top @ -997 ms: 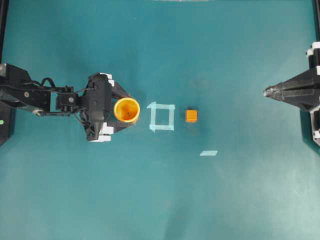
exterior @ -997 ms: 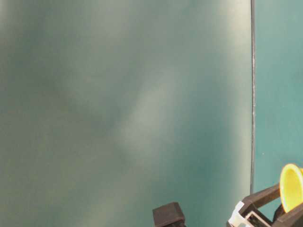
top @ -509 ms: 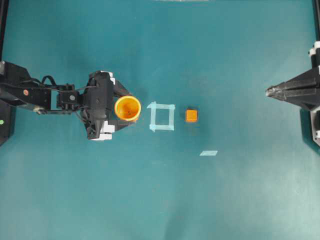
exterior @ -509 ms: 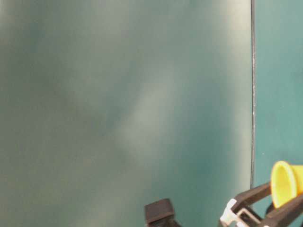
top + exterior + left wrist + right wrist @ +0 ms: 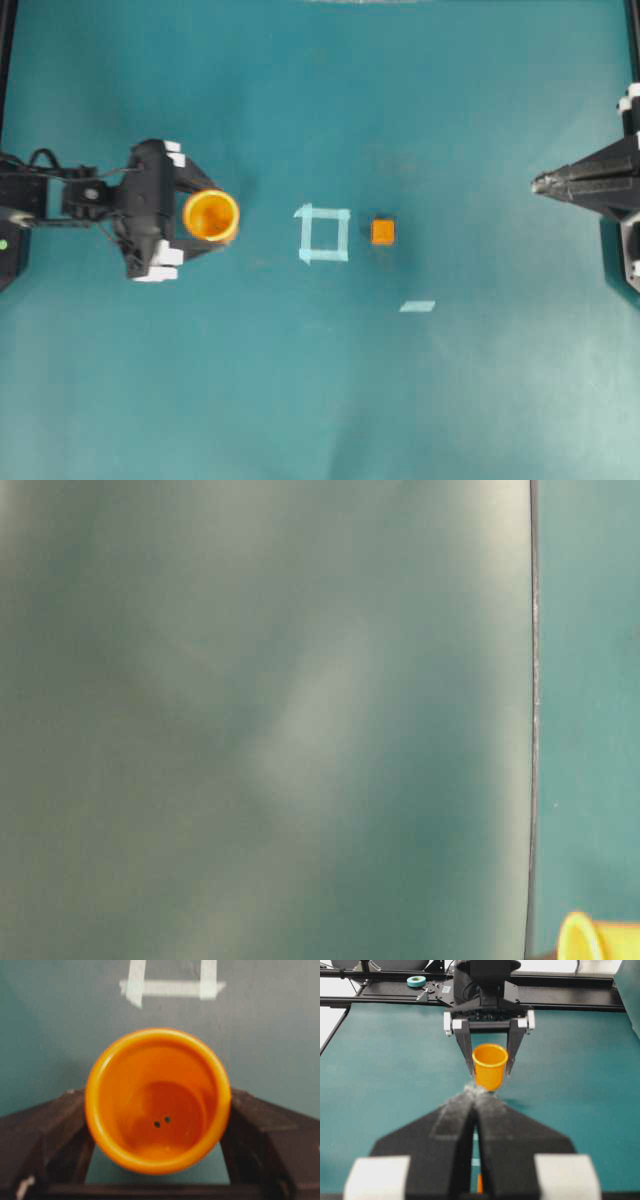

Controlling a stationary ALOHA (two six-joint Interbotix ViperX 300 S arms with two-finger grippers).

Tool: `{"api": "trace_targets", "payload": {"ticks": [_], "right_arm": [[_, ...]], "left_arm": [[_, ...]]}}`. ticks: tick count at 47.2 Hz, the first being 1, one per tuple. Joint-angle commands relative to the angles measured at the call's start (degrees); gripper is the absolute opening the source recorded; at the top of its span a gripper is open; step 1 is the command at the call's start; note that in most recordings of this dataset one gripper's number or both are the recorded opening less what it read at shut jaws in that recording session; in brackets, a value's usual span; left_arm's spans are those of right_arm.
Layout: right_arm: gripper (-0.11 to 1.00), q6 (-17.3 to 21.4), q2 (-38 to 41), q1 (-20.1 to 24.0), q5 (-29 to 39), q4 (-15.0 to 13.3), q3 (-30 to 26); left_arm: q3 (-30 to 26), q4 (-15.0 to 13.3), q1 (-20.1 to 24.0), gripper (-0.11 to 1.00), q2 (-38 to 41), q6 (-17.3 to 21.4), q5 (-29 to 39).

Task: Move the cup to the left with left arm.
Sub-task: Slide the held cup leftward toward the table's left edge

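Observation:
The orange-yellow cup (image 5: pixel 211 215) is held upright just above the left side of the teal table, mouth up. My left gripper (image 5: pixel 216 216) is shut on it, one black finger (image 5: pixel 55 1125) pressed against each side of the cup (image 5: pixel 157 1100). From the right wrist view the cup (image 5: pixel 490 1066) hangs between the left gripper's (image 5: pixel 489 1073) fingers, just over the table. Only the yellow rim and part of the side of the cup (image 5: pixel 590 937) show in the table-level view. My right gripper (image 5: pixel 535 183) rests at the far right edge, shut and empty, its tips (image 5: pixel 474 1092) together.
A pale tape square (image 5: pixel 323 234) marks the table's middle, with a small orange cube (image 5: pixel 382 232) just right of it and a loose tape strip (image 5: pixel 417 306) lower right. A tape roll (image 5: pixel 416 981) lies on the far frame. Most of the table-level view is blurred.
The left gripper has carried the cup leftward, away from the tape square. The right arm has stayed put.

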Motion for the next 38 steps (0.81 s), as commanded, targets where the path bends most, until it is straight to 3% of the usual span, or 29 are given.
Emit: {"api": "trace_targets", "payload": {"ticks": [1,20,38], "right_arm": [[-0.01,0.1,0.2,0.0,-0.3,0.0,-1.9],[-0.01,0.3,0.2,0.0,-0.3,-0.1,-1.9],[-0.01,0.3,0.4,0.0,-0.3,-0.1,-1.8]], "left_arm": [[1.3,0.0,-0.1,0.7,-3.2,0.1,-0.3],[8.4,0.0,-3.9,0.7,-14.5,0.1,3.0],[9.8,0.0,-7.6,0.7,-29.4,-0.1,21.4]]}}
